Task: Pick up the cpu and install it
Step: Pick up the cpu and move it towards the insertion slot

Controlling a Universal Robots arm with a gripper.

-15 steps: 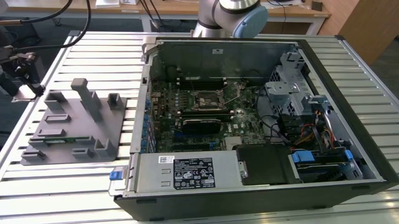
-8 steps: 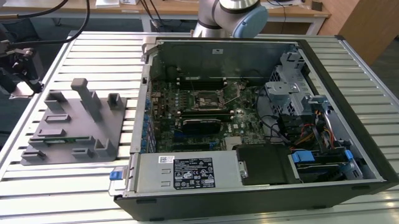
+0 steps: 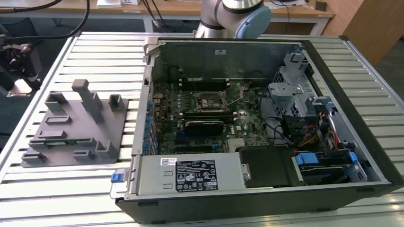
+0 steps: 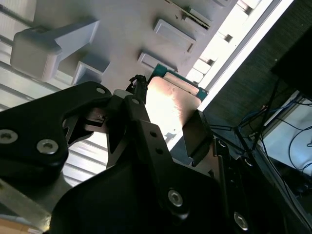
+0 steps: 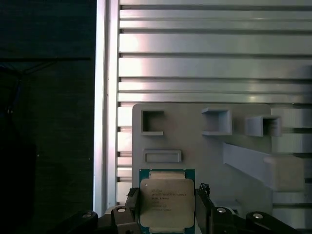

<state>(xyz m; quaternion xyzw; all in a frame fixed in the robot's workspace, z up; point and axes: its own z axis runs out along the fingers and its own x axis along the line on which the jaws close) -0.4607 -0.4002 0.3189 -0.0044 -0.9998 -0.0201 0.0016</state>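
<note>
The pincer (image 5: 167,217) is clenched on the cpu (image 5: 167,201), with a black finger (image 5: 132,209) against each side edge and the jaws no wider than the chip. In the second wrist view the cpu's metal top glares with light. Beneath it lies the grey holder tray (image 5: 195,146) on the slatted counter (image 5: 214,63). The exterior view adds the open computer case (image 3: 353,94) and its socket (image 3: 207,100), to the exterior view's right of the tray.

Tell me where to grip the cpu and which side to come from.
Pinch the cpu by two opposite edges of its rim, coming square onto its metal top. It is a thin flat square, so only the edges give parallel faces. In the first wrist view the end effector holds it so.
</note>
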